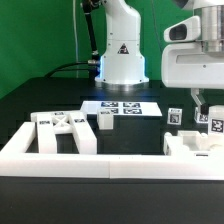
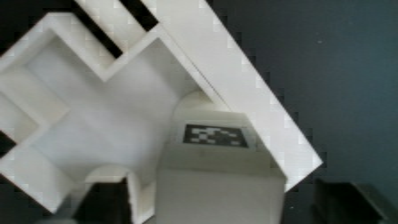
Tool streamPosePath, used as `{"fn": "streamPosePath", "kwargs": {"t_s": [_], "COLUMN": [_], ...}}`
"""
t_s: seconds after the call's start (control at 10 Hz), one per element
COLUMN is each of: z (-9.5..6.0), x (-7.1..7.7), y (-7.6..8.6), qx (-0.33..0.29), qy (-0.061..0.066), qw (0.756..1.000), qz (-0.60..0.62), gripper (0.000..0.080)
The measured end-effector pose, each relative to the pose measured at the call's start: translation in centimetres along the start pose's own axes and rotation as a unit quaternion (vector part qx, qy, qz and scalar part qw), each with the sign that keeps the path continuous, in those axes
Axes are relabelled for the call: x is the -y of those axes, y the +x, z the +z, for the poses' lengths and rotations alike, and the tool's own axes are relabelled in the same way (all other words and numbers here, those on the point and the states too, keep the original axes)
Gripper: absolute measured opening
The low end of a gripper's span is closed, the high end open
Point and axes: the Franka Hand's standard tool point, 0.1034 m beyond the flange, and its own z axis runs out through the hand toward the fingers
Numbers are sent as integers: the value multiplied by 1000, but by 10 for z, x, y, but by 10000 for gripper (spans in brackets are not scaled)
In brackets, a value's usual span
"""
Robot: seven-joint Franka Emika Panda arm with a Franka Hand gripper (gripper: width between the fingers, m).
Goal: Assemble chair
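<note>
Exterior view: black table [image 1: 30, 100], with the white robot arm [image 1: 122, 50] based at the rear centre. Its wrist hangs over the exterior view's right side, jaws pointing down.

The chair is in loose white plastic parts, spread along the table behind the long white rail [image 1: 110, 160]:
- flat white frame piece with open bays [image 1: 60, 128], lying at the exterior view's left, just behind the rail
- short white square post [image 1: 104, 120], upright, between that frame piece and the marker board [image 1: 120, 107]
- low white blocky frame part [image 1: 190, 145] at the exterior view's right, below the jaws
- two small white tagged blocks, one [image 1: 175, 117] left of the jaws and the other [image 1: 214, 124] behind the left finger. I cannot tell whether they stand on the frame part or behind it.

Wrist view: the blocky frame part [image 2: 89, 100] fills the picture, showing a long straight bar and angled recesses. A white square post [image 2: 214, 175] with a black-and-white tag [image 2: 217, 135] on its face lies directly under the camera, against the long bar. Whether it is seated in the frame part or only touching it is not clear.

Jaws: down at the tagged post, with blurred grey shapes on either side of it. I cannot tell how wide they stand, but they do not grip the post.
</note>
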Motion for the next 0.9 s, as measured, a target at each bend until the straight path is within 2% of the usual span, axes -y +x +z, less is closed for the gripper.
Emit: {"fn": "streamPosePath", "kwargs": {"t_s": [0.3,0.8,0.9], "z": [1,1,1], "x": [1,0,1], "y": [-2,-3,-2], "qx": [0,-1,-4], "qy": [-2,-3,-7], "qw": [988,923,901], "qz": [-157,-386,-434], "gripper": [647,649,649]}}
